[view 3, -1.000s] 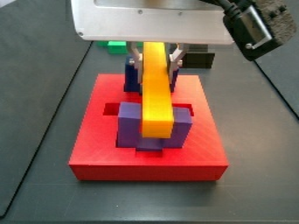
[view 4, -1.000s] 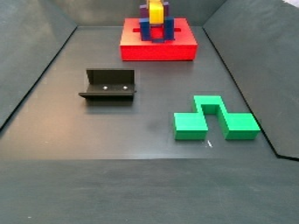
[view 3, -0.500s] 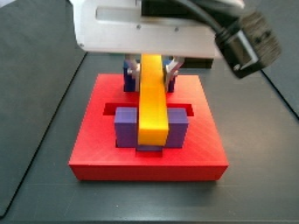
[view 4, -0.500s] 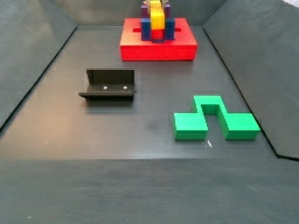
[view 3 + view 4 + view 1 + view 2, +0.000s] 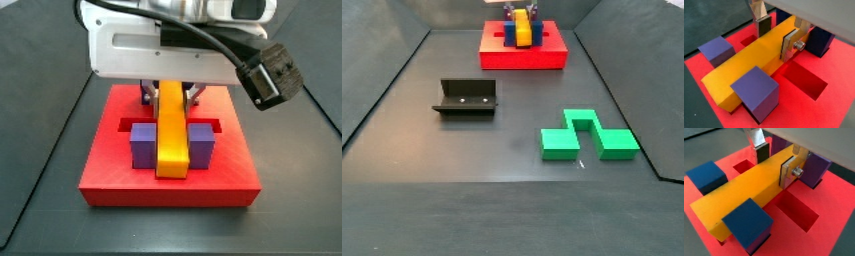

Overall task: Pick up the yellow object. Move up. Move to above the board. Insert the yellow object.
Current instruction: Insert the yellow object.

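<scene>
The yellow object (image 5: 751, 60) (image 5: 744, 198) is a long yellow-orange bar lying along the board's middle slot, between the blue-purple posts (image 5: 754, 92) (image 5: 745, 225). The board (image 5: 120, 180) (image 5: 523, 58) is a thick red slab at the far end of the floor. My gripper (image 5: 776, 40) (image 5: 774, 167) sits low over the board's far half, one silver finger (image 5: 791, 42) on the bar's left side and the other pad (image 5: 764, 26) against its right side, shut on the bar. In a side view the gripper (image 5: 171, 95) stands over the bar (image 5: 171, 135), hiding its far end.
A dark L-shaped fixture (image 5: 466, 97) stands mid-floor, left of centre. Green blocks (image 5: 589, 135) lie at the right, nearer the front. Open recessed slots (image 5: 807, 82) show in the red slab beside the bar. A black camera on a cable (image 5: 267, 75) hangs by the wrist.
The gripper has come down, and the bar, earlier tilted with its near end above the posts, now lies low between them.
</scene>
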Tool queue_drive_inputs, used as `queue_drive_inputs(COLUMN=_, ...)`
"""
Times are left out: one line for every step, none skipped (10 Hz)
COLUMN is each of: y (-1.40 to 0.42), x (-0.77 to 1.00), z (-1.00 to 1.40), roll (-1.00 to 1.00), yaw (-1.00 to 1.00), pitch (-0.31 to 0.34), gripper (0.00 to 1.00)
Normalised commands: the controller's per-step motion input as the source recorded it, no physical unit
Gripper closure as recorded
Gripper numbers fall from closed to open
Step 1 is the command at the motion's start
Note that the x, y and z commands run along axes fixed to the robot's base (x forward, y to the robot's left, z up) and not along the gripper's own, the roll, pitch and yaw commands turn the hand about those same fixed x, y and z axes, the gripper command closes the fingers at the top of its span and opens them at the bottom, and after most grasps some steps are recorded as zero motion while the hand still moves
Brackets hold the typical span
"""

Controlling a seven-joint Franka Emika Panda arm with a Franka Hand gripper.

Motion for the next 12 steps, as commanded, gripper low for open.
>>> queue_drive_inputs(y=0.0, x=0.03, z=-0.19, roll=-0.12, yaw=-0.03, pitch=-0.027, gripper=1.0)
queue_drive_inputs(y=0.0, x=0.05, z=-0.13, roll=-0.13, yaw=-0.07, pitch=-0.036, gripper=1.0)
queue_drive_inputs(y=0.0, x=0.06, z=-0.12, roll=-0.12, yaw=-0.08, pitch=-0.041, gripper=1.0)
queue_drive_inputs(y=0.0, x=0.06, z=-0.08, roll=-0.08, yaw=-0.06, pitch=-0.019, gripper=1.0)
queue_drive_inputs(y=0.0, x=0.05, z=-0.06, roll=-0.07, yaw=-0.09, pitch=-0.014, gripper=1.0)
queue_drive_inputs(y=0.0, x=0.03, z=-0.09, roll=-0.03, yaw=-0.03, pitch=0.0, gripper=1.0)
queue_drive_inputs(y=0.11, x=0.07, z=-0.2, roll=0.0, yaw=0.0, pitch=0.0, gripper=1.0)
queue_drive_inputs(y=0.19, x=0.03, z=-0.23, roll=0.0, yaw=0.07, pitch=0.0, gripper=1.0)
queue_drive_inputs(y=0.1, x=0.0, z=-0.2, roll=0.0, yaw=0.11, pitch=-0.027, gripper=1.0)
queue_drive_inputs(y=0.0, x=0.0, z=-0.12, roll=0.0, yaw=0.01, pitch=-0.033, gripper=1.0)
queue_drive_inputs(y=-0.04, x=-0.02, z=0.0, roll=0.03, yaw=0.0, pitch=-0.016, gripper=1.0)
queue_drive_inputs(y=0.0, x=-0.09, z=0.0, roll=0.05, yaw=0.0, pitch=-0.027, gripper=1.0)
